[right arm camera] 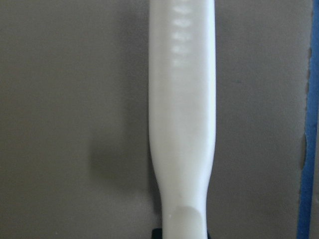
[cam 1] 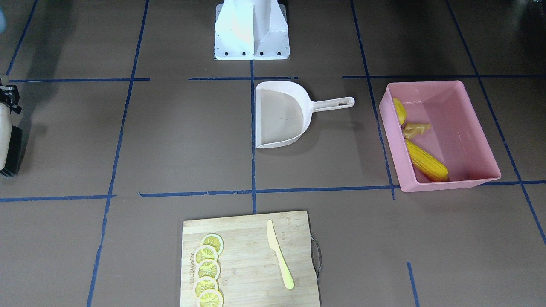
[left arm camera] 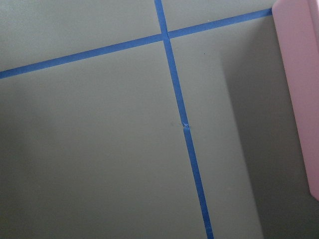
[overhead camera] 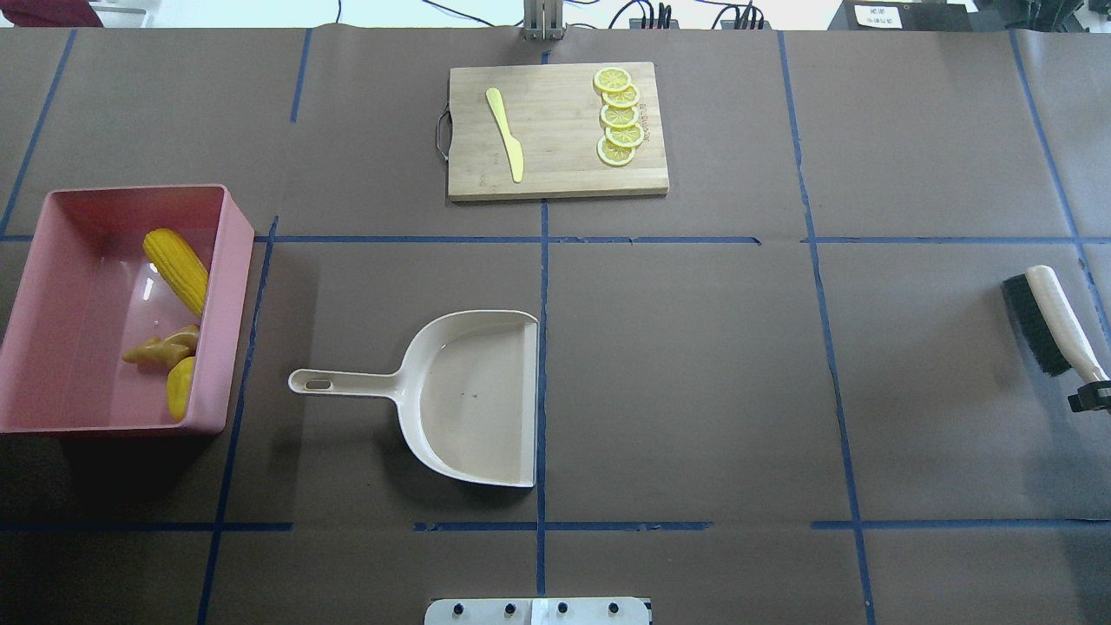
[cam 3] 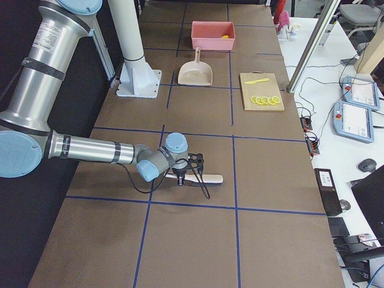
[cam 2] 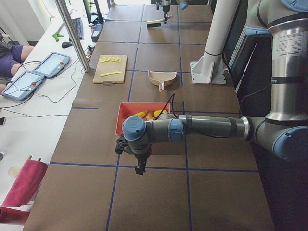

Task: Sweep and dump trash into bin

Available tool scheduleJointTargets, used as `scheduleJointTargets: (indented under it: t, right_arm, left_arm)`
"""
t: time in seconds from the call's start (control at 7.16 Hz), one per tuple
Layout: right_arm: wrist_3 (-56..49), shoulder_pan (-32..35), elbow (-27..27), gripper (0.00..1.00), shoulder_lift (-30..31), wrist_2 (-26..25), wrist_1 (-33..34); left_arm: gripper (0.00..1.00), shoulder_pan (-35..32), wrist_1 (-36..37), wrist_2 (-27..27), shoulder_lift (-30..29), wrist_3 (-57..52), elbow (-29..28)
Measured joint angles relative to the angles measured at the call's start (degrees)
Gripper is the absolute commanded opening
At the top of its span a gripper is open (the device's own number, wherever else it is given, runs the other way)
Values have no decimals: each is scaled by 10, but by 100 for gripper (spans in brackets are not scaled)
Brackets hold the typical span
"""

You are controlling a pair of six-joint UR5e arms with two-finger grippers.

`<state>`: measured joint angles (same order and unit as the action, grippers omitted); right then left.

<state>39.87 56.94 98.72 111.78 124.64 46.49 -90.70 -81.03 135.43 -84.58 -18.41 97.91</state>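
A: Well, where is the trash found?
B: Potato lump (overhead camera: 180,387), ginger root (overhead camera: 163,348) and corn cob (overhead camera: 176,270) are seen inside the bin (overhead camera: 69,330), nine o'clock from the dustpan (overhead camera: 473,395).
A: Grippers?
B: The right gripper (overhead camera: 1095,395) is set at the brush (overhead camera: 1055,317) handle's end, three o'clock; it is closed on the handle, and the left gripper is open and empty

Corn (overhead camera: 176,270), potato (overhead camera: 180,387), ginger (overhead camera: 163,350) inside pink bin (overhead camera: 69,286).
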Motion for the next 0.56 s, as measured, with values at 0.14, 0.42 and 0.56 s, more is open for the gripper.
scheduleJointTargets:
  t: [0.14, 0.42, 0.56]
  right_arm:
    - [0, 0, -3, 67, -1, 0, 0]
    - [1, -1, -5, 100, -1, 1, 0]
    - [1, -1, -3, 100, -1, 1, 0]
  left_arm:
    - [100, 0, 0, 0, 1, 0, 2]
    - [100, 0, 0, 0, 3, 0, 4]
    - [100, 0, 0, 0, 3, 0, 4]
